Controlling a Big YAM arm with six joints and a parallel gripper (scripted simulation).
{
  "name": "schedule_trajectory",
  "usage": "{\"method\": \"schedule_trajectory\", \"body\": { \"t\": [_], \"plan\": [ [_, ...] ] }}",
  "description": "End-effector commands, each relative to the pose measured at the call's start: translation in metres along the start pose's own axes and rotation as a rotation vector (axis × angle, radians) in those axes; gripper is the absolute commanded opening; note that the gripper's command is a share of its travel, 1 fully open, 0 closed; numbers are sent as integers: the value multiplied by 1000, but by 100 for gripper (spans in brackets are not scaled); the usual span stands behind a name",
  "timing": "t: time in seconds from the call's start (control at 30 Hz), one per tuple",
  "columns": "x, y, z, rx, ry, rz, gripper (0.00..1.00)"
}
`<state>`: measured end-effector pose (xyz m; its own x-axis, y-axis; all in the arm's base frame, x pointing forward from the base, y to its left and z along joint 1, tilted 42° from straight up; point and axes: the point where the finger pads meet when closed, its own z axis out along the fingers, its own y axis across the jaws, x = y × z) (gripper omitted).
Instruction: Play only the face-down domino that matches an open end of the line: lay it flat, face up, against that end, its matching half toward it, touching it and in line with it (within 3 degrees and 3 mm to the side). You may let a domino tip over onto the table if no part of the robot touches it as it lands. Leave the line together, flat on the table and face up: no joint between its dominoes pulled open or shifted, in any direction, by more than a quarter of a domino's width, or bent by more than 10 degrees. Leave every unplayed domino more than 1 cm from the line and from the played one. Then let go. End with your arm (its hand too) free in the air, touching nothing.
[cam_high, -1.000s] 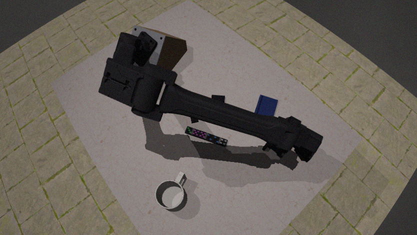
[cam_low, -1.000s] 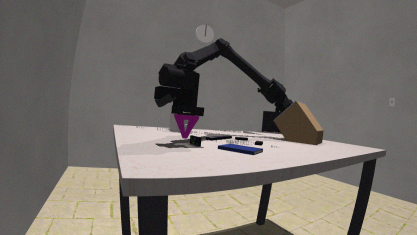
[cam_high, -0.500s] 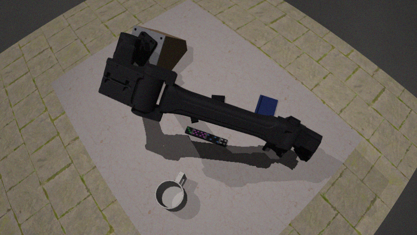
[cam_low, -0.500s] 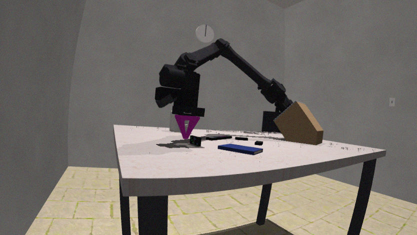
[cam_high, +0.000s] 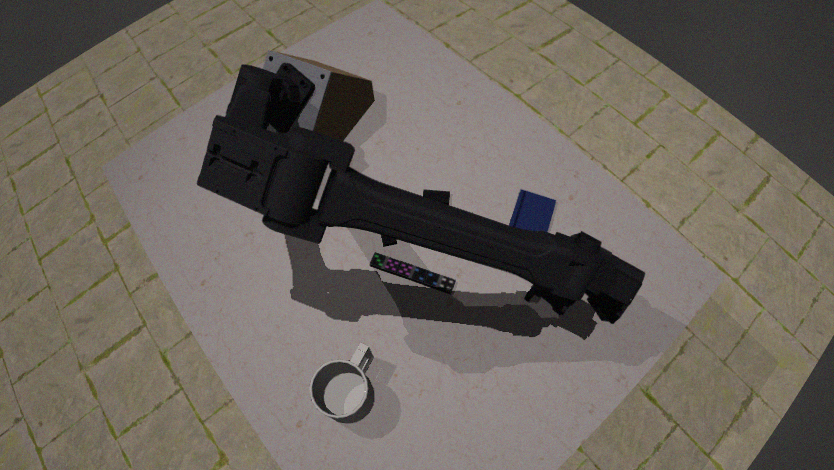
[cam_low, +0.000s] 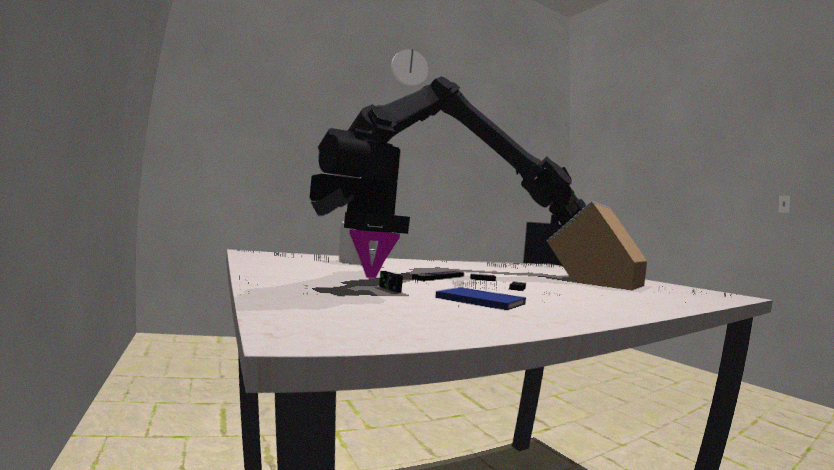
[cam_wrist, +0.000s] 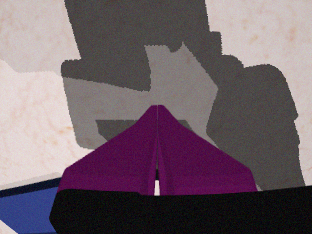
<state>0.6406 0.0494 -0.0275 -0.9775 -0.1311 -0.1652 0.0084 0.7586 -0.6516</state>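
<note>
The line of dominoes (cam_high: 399, 267) (cam_low: 438, 274) lies flat and face up, green pips at one end and white at the other. A domino (cam_low: 391, 282) stands upright on the table in the exterior view, its face showing green and blue pips; the arm hides it in the top view. My gripper (cam_low: 371, 276) (cam_wrist: 157, 115) is shut and empty, its tips low over the table beside the standing domino. Whether they touch is unclear. Two other dark dominoes, one (cam_high: 436, 196) (cam_low: 483, 277) and a second (cam_high: 389, 239) (cam_low: 517, 286), lie apart from the line, showing no pips.
A blue book (cam_high: 534, 211) (cam_low: 479, 297) (cam_wrist: 30, 207) lies near the gripper. A white mug (cam_high: 340, 389) stands on the line's other side. A wooden block (cam_high: 344, 102) (cam_low: 604, 253) is at the arm's base. The arm overhangs the table beside the line and shades part of it.
</note>
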Motion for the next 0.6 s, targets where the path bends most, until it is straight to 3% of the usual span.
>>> {"method": "schedule_trajectory", "body": {
  "t": [0.0, 0.57],
  "plan": [
    [-3, 0, -5, -2, -10, 3, 0],
    [0, 0, -3, -2, -6, 0, 0]
  ]
}}
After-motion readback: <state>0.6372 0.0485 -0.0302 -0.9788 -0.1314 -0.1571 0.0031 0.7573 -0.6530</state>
